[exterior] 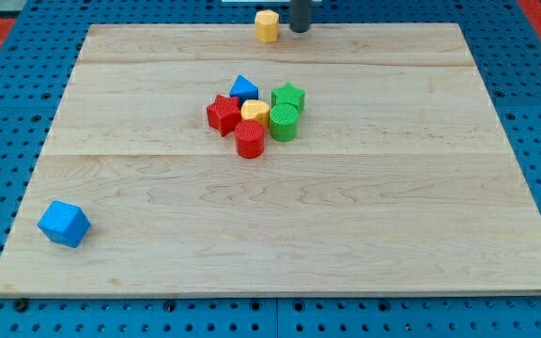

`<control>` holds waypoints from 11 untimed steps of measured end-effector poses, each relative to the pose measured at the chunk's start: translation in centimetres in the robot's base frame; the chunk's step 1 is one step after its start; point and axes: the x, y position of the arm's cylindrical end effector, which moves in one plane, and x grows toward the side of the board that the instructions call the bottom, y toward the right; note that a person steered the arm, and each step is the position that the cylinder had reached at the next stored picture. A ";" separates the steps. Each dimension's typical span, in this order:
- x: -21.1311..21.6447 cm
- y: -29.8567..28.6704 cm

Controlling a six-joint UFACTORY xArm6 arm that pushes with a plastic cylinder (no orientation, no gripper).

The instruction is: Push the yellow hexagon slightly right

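Note:
The yellow hexagon [267,25] sits at the board's top edge, a little left of centre. My tip [300,29] is just to the hexagon's right, a small gap apart, also at the top edge. Only the lower end of the dark rod shows; the rest is cut off by the view's top.
A tight cluster lies near the board's middle: a blue block [243,89], a red star [223,114], a second yellow block [255,113], a green star [288,97], a green cylinder [284,122] and a red cylinder [250,139]. A blue cube [64,223] sits at the bottom left.

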 end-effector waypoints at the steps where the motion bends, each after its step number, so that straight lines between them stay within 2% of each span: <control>1: 7.7 -5.7; 2: 13.2 -9.2; 5: 12.7 -9.5; 6: 11.9 -13.0; 7: 9.5 -16.9; 8: 3.4 -16.4; 9: -0.7 -13.5; 10: -0.7 -13.5; 11: -0.6 -9.5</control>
